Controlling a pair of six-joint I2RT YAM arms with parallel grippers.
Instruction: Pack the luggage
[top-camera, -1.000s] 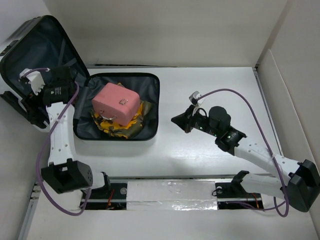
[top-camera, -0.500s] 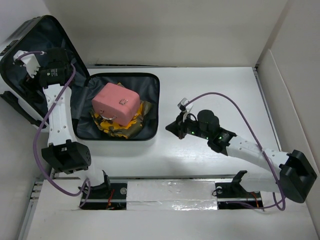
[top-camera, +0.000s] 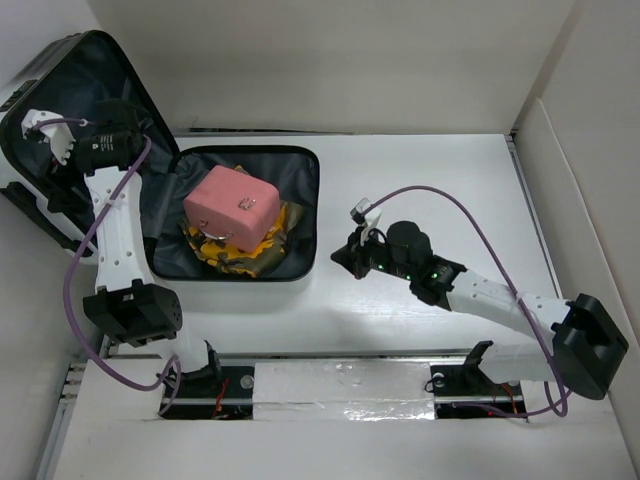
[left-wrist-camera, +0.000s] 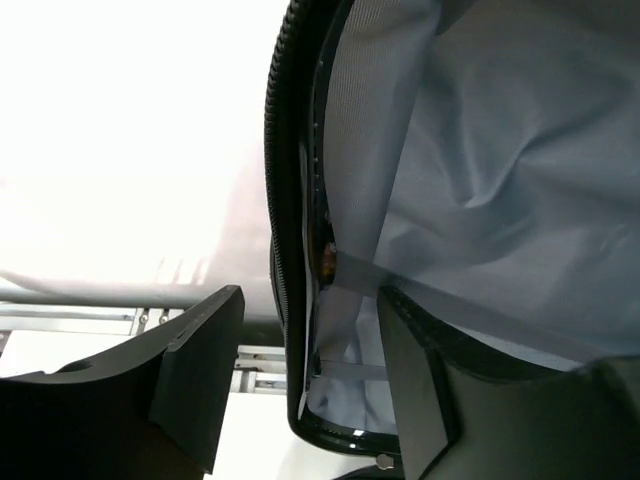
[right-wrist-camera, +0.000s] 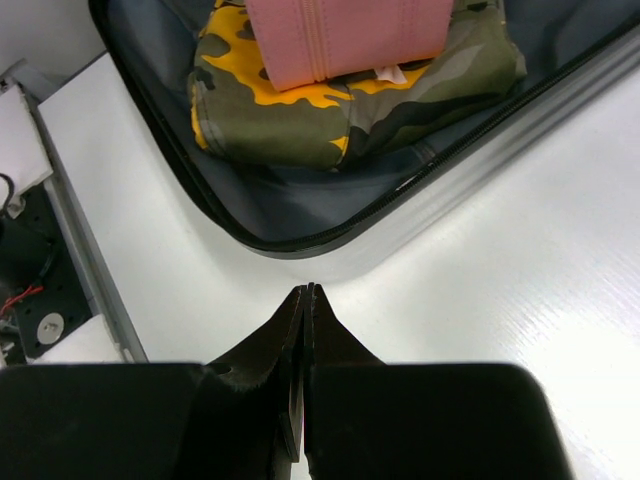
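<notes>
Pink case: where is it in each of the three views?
Top external: pink case left of centre, in the luggage, on camouflage fabric.
Left wrist: not in it.
Right wrist: pink case at top edge, middle, on that fabric.
Shared landmark: the luggage's dark rim, in all three views.

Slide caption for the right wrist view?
Shut right end effector near the open luggage, pink case on camo garment inside.
</notes>
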